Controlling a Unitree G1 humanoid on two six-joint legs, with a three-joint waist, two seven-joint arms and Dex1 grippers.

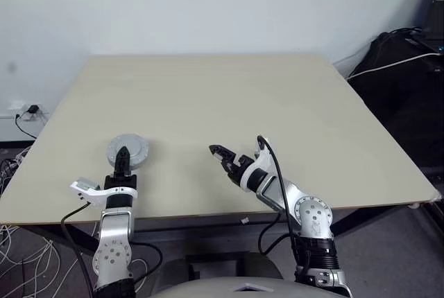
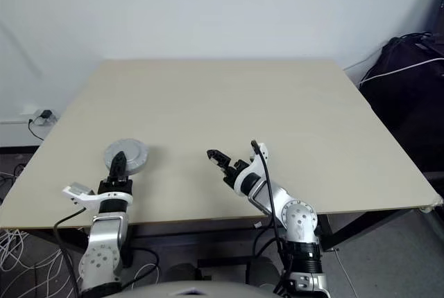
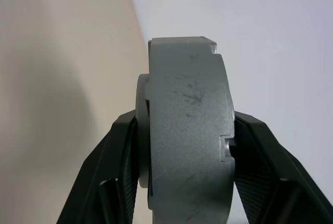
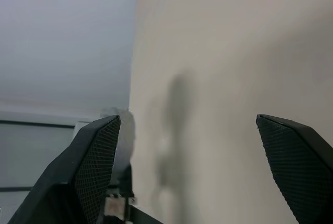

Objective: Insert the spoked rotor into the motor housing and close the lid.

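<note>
Fingers of the left gripper (image 1: 123, 157) are clamping a grey round assembly (image 1: 127, 151) edge-on, so lowering it flat onto the counter (image 1: 222, 104) needs care, while the right gripper (image 1: 220, 155) is standing wide and empty

Camera layout: stereo head pair high over the table, plus one close camera per wrist.

Both eye views look forward and down from above the arms, taking in the whole beige table (image 1: 229, 97), the white wall behind and the floor at the sides; they share nearly the same scene, slightly offset sideways. Left wrist camera sits very close, sighting along the left gripper (image 3: 184, 130) fingers at the edge-on grey assembled motor (image 3: 187, 130), with table and wall behind. Right wrist camera sights along the right gripper (image 4: 190, 146) fingers, low over bare tabletop, with wall beyond. The eye views show both grippers from above.
</note>
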